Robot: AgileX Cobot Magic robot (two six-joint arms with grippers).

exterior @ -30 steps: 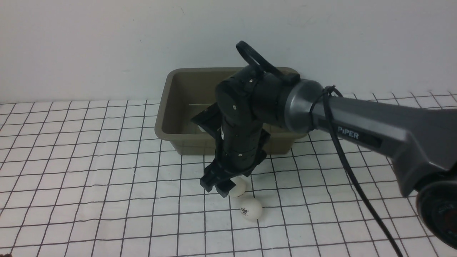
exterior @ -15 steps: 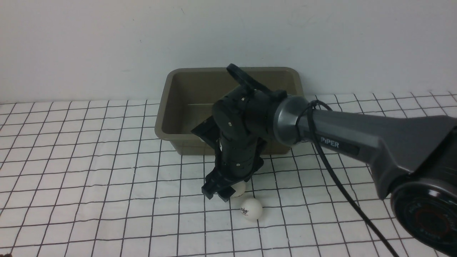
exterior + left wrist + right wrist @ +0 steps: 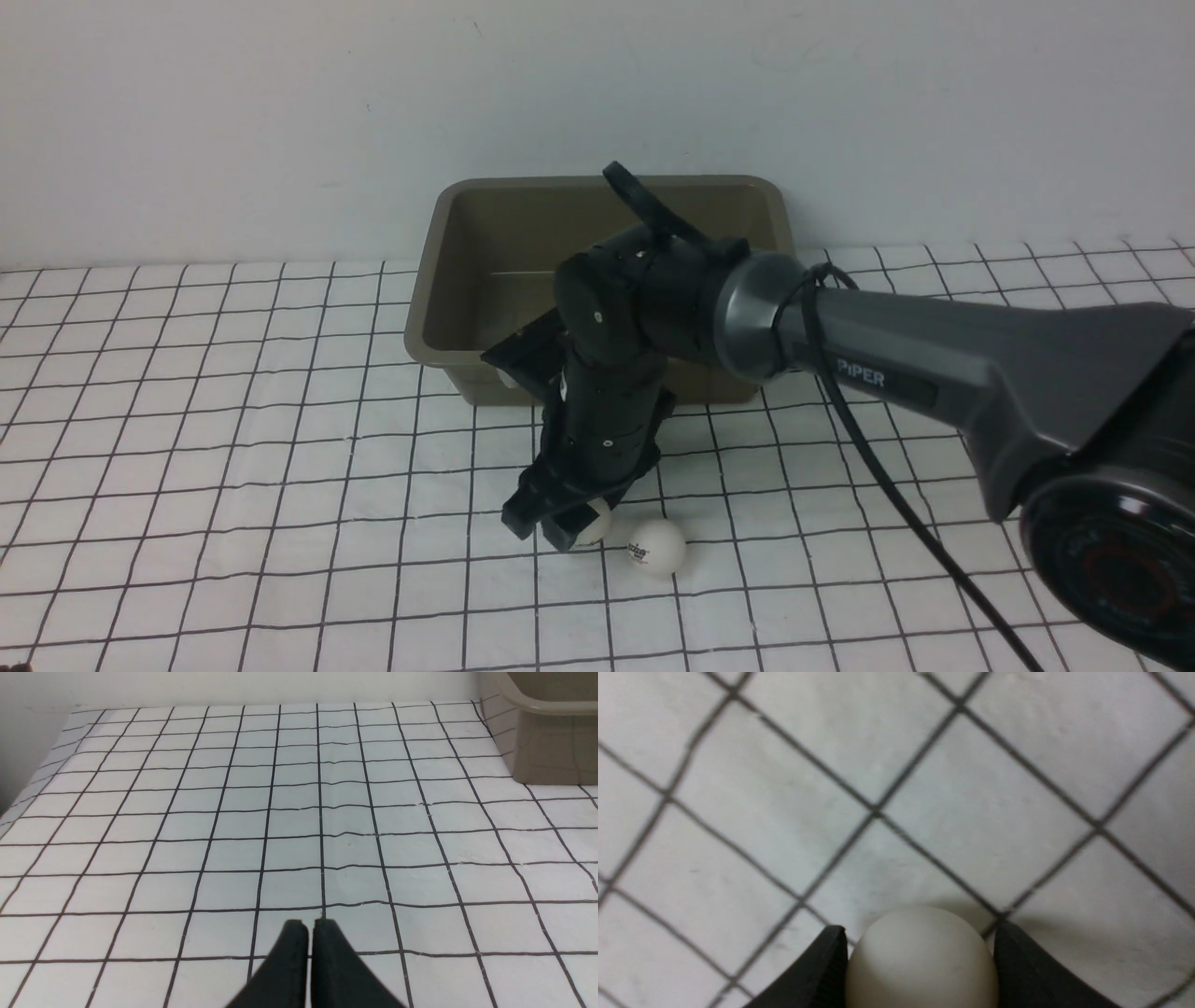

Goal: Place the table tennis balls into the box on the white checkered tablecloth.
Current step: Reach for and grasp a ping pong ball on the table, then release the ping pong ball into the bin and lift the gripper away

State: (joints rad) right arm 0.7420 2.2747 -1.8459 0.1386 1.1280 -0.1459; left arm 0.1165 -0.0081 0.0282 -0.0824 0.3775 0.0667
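On the white checkered tablecloth, my right gripper points down in front of the box, an olive-brown open tub. Its two black fingers press against both sides of a white table tennis ball, which rests on the cloth. In the right wrist view the same ball fills the gap in the right gripper. A second ball with a dark logo lies just right of it. My left gripper is shut and empty, low over bare cloth. The right arm hides much of the box's inside.
The wall rises right behind the box. In the left wrist view the box's corner stands far off to one side. The right arm's black cable hangs over the cloth to the right.
The right gripper has come down and shifted left toward the front, and its fingers have closed in on the ball. The ball has shifted a little with it. The loose ball has not moved.
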